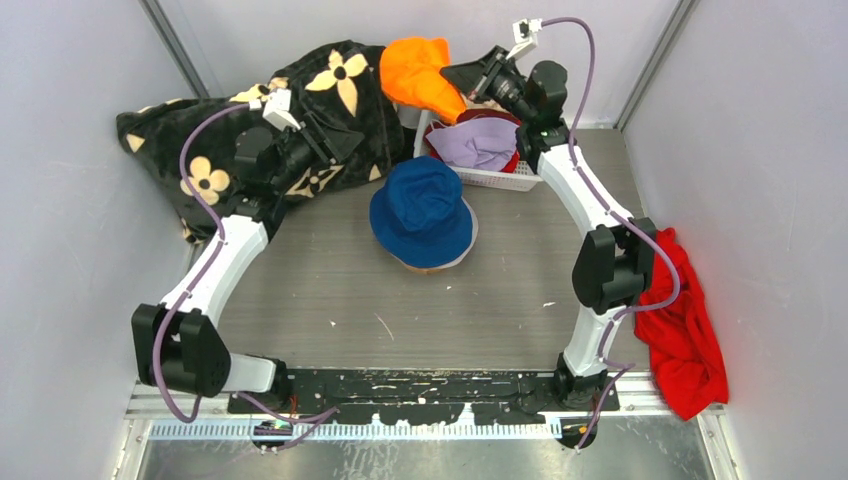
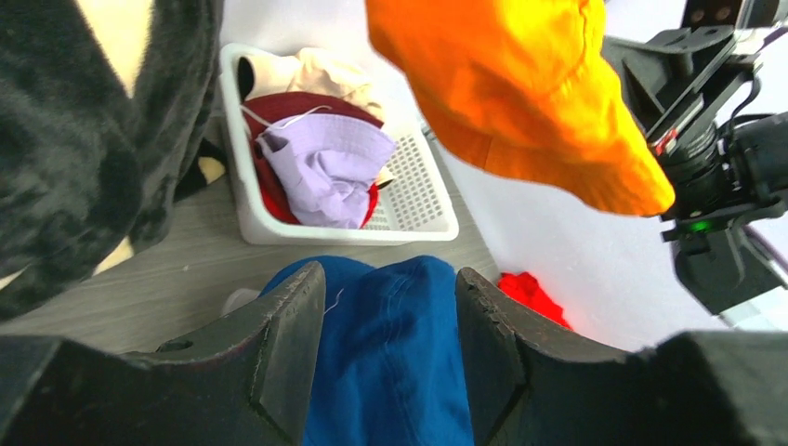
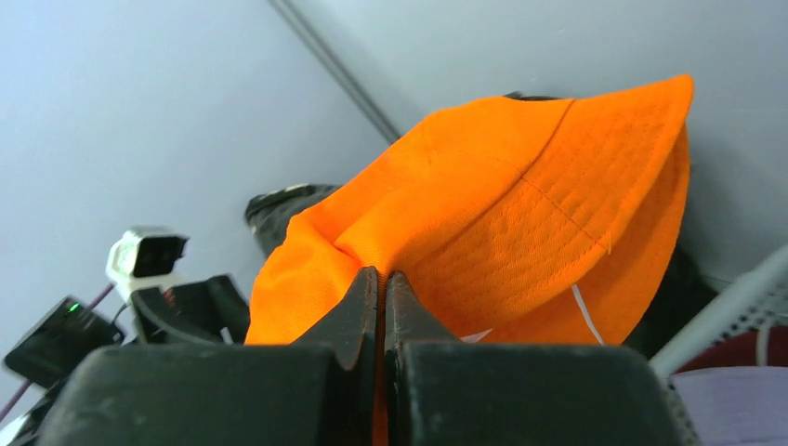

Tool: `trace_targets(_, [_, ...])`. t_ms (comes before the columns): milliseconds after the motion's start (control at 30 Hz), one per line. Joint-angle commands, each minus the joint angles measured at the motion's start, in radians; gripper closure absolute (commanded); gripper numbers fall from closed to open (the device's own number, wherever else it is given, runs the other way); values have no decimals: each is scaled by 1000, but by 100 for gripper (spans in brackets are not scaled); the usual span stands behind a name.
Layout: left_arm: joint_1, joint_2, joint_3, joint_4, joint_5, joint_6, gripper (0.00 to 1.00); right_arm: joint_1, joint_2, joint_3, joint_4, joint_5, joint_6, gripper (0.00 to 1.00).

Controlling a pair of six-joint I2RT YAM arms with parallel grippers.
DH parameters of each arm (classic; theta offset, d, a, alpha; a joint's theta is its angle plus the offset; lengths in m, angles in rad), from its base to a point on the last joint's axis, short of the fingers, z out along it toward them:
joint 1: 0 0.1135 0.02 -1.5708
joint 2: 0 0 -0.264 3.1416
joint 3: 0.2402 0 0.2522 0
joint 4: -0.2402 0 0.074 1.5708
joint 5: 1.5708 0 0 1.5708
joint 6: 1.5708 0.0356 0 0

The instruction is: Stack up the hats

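My right gripper (image 3: 383, 279) is shut on the brim of the orange hat (image 3: 520, 204) and holds it in the air at the back, above the white basket (image 1: 500, 180); it also shows in the top view (image 1: 420, 75). The blue hat (image 1: 423, 205) sits mid-table on a pale hat whose brim (image 1: 440, 266) peeks out. My left gripper (image 2: 390, 274) is open and empty, over the blanket, left of the blue hat (image 2: 400, 362), which shows between its fingers. The lilac hat (image 2: 325, 163), maroon hat (image 2: 288, 107) and cream hat (image 2: 311, 70) lie in the basket (image 2: 243, 200).
The black blanket with cream flowers (image 1: 200, 150) is heaped at the back left, under my left arm. The plain red cloth (image 1: 690, 340) lies at the right edge by the right arm. Grey walls close in on three sides.
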Motion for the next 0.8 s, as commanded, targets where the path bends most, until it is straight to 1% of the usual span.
trace_targets(0, [-7,42,80,203,72,-77,45,34,-50,1,136,-96,41,99])
trace_targets(100, [-10,85,128,235,98,-98,44,50,-66,-24,123,-109,17,99])
trace_targets(267, [-11,121,173,305,96,-145,43,70,-97,-70,91,-114,-24,99])
trace_targets(400, [-16,151,226,297,103,-153,41,78,-118,-112,88,-119,-37,99])
trace_targets(600, [-23,223,269,317,159,-198,41,84,-132,-131,83,-127,-48,99])
trace_targets(700, [-24,210,258,295,162,-187,41,84,-136,-126,65,-118,-63,99])
trace_targets(767, [-24,184,245,248,146,-153,41,83,-142,-121,46,-105,-83,99])
